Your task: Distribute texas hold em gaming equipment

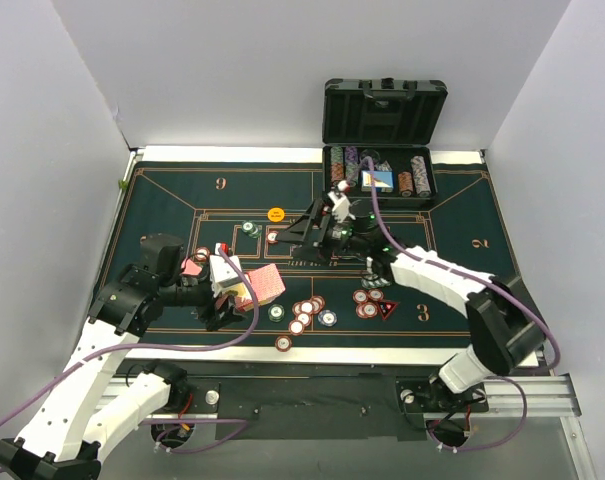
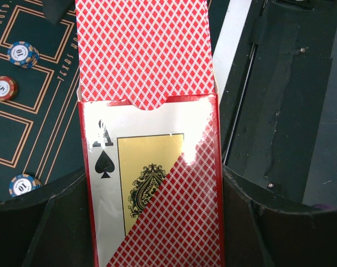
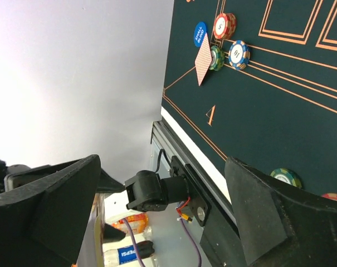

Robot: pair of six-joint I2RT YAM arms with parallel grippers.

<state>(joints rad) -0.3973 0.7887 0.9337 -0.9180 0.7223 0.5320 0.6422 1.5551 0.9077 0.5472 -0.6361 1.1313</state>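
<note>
- L fingers [image 2: 51, 228]: clamped on card box [image 2: 151, 183] by its sides, over near-left mat [image 1: 172, 205].
- R fingers [image 3: 57, 200]: wide apart, nothing between.
- Chips [image 1: 307, 308]: scattered on mat; more racked in case [image 1: 382, 110].

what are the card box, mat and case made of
Card box: glossy coated cardboard, going by the glare and tuck flap. Mat: probably felt, matte with printed orange lines. Case: seemingly hard black plastic, ribbed lid.
</note>
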